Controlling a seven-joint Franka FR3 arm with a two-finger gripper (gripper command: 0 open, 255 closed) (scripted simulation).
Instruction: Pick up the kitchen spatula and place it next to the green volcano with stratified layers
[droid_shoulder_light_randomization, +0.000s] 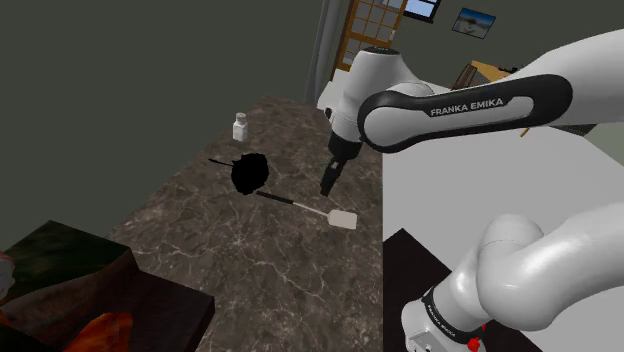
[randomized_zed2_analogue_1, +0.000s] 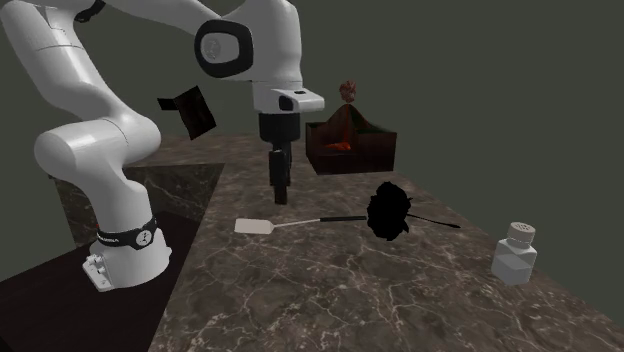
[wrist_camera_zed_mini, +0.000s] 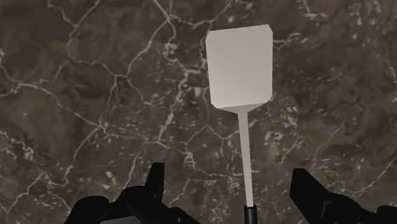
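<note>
The spatula (droid_shoulder_light_randomization: 340, 217) lies flat on the dark marble counter (droid_shoulder_light_randomization: 220, 250), with a white rectangular blade, a thin pale shaft and a black handle. In the second exterior view the spatula (randomized_zed2_analogue_1: 256, 226) points its blade toward the arm's stand. My gripper (droid_shoulder_light_randomization: 327, 187) hangs above it, open and holding nothing. In the wrist view the blade (wrist_camera_zed_mini: 240, 63) lies ahead of the gripper (wrist_camera_zed_mini: 232, 184), and the shaft runs back between the spread fingers untouched. The volcano (randomized_zed2_analogue_1: 345, 135) looks dark brown with red-orange streaks and stands at the counter's far end; the volcano (droid_shoulder_light_randomization: 70, 300) fills the shoulder view's lower left.
A black round-headed object (droid_shoulder_light_randomization: 248, 172) with a thin stick lies at the spatula's handle end, also seen as a black object (randomized_zed2_analogue_1: 389, 212). A small white shaker (randomized_zed2_analogue_1: 516, 252) stands near the counter edge. The dark stand top (droid_shoulder_light_randomization: 500, 190) borders the counter.
</note>
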